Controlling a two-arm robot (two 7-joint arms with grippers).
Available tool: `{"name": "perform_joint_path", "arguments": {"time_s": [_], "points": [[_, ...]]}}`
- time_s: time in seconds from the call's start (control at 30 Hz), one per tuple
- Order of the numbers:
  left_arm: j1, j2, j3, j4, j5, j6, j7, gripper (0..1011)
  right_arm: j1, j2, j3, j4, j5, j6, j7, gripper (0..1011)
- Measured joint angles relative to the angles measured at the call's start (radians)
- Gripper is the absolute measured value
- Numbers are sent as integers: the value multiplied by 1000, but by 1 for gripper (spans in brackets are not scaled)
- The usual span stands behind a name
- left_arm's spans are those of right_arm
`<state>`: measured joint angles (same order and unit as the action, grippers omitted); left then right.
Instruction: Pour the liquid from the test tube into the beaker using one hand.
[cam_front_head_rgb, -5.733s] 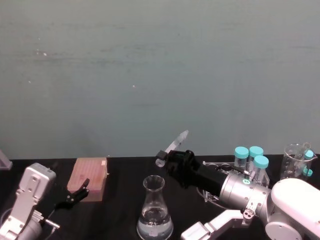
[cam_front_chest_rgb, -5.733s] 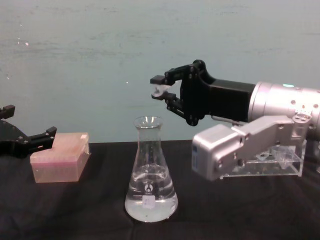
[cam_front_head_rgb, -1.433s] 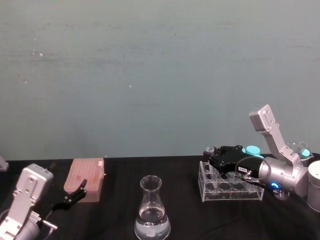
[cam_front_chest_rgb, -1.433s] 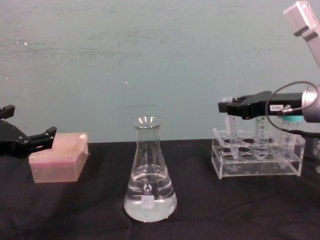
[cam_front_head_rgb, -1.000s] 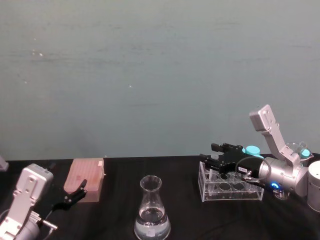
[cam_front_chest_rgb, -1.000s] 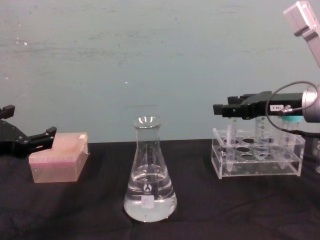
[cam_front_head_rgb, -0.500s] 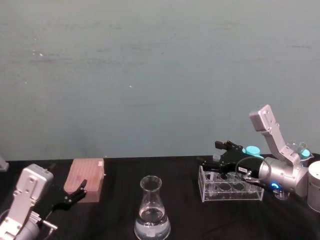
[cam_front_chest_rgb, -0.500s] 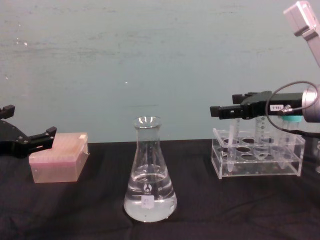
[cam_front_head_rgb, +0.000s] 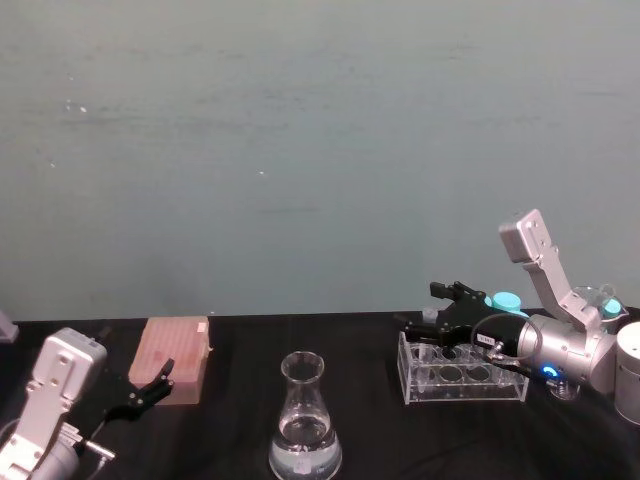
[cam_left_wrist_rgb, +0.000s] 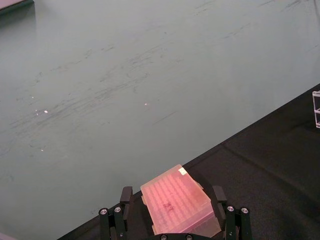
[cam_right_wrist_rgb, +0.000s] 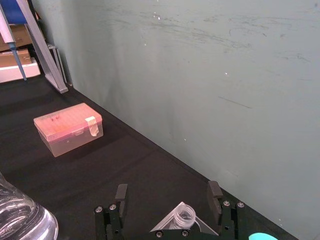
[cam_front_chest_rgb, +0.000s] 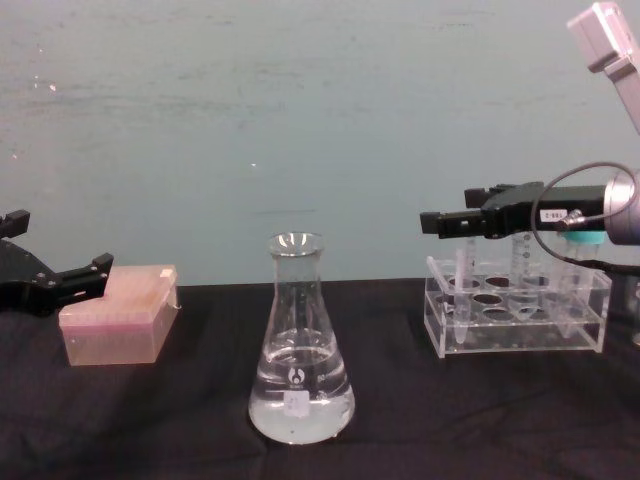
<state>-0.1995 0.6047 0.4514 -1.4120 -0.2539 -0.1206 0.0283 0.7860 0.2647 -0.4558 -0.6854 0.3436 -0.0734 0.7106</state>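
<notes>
The beaker (cam_front_chest_rgb: 300, 350), a clear conical flask holding clear liquid (cam_front_chest_rgb: 300, 405), stands at the table's centre; it also appears in the head view (cam_front_head_rgb: 305, 420). The slim test tube (cam_front_chest_rgb: 461, 288) stands upright in the clear rack (cam_front_chest_rgb: 520, 335), its mouth seen in the right wrist view (cam_right_wrist_rgb: 185, 216). My right gripper (cam_front_chest_rgb: 445, 212) hovers just above the tube, open, its fingers (cam_right_wrist_rgb: 215, 192) spread to either side of the tube's mouth and apart from it. My left gripper (cam_front_chest_rgb: 60, 285) rests open at the far left, beside a pink box.
The pink tip box (cam_front_chest_rgb: 115, 325) sits left of the flask, right in front of the left gripper (cam_left_wrist_rgb: 172, 196). Teal-capped tubes (cam_front_head_rgb: 503, 300) stand in the rack (cam_front_head_rgb: 460, 385). More glassware (cam_front_head_rgb: 590, 300) is at the far right. A black cloth covers the table.
My right gripper carried the test tube from above the flask to the rack, set it in a hole, opened and let go. The left arm has not moved.
</notes>
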Motion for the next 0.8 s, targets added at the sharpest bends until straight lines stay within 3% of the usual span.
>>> {"name": "perform_joint_path", "arguments": {"time_s": [0.8], "points": [[0,0,0,0,0,0,0,1000,0,0,0,0,0,0,0,1003]]}}
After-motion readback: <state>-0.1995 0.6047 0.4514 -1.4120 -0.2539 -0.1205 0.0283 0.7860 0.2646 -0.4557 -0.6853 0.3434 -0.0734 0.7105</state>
